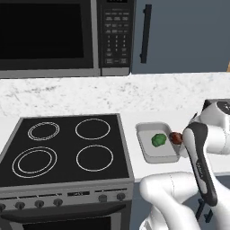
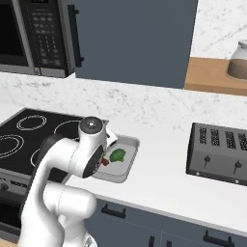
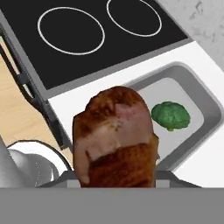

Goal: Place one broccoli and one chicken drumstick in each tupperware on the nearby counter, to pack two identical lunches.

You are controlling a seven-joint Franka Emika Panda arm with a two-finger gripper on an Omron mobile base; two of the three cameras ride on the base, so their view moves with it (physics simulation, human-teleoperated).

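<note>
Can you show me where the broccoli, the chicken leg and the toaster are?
broccoli [image 3: 171, 115], hand view, on its bumpy green head.
chicken drumstick [image 3: 116, 135], hand view, on its plump meaty end.
toaster [image 2: 218, 155], right base view, on its grey front wall.

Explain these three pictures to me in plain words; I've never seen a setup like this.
This is a rendered kitchen with a white robot arm on a driving base. Two pictures come from cameras on that base, looking forward over the arm from its left and its right. The third comes from a camera on the hand, looking along the gripper.

On the white counter, beside the black stovetop, sits a shallow grey tupperware with one green broccoli lying in it. Farther along stands a grey toaster.

The gripper's fingers are closed on a reddish-brown chicken drumstick, which looms large in the hand view. In the left base view the drumstick hangs near the tupperware's right edge.
</note>
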